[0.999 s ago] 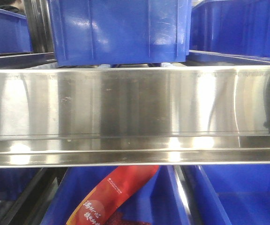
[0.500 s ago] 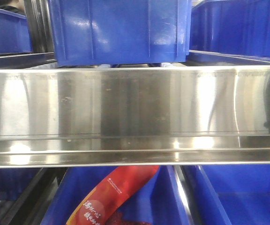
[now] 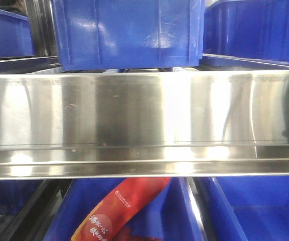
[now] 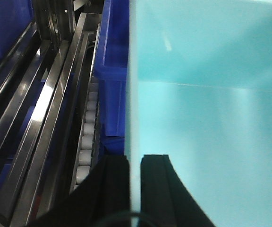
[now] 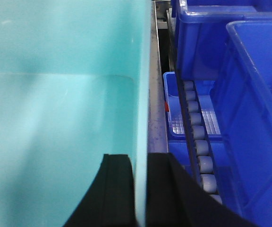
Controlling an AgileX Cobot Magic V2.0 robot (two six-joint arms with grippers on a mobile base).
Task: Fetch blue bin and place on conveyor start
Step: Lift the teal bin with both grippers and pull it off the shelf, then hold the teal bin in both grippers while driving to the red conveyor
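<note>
Blue bin (image 4: pixel 207 118) is gripped by left end effector (image 4: pixel 135 163) and right end effector (image 5: pixel 140 163); delivery to the conveyor start remains.

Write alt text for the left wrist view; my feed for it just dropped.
The left gripper grips the thin side wall of the pale blue bin between its two black fingers; the bin fills the right of the frame. To the left, a track of white rollers runs between steel rails, beside a dark blue crate.

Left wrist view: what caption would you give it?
The left gripper clamps the thin wall of a pale aqua-blue plastic tub beside a steel roller track.
</note>
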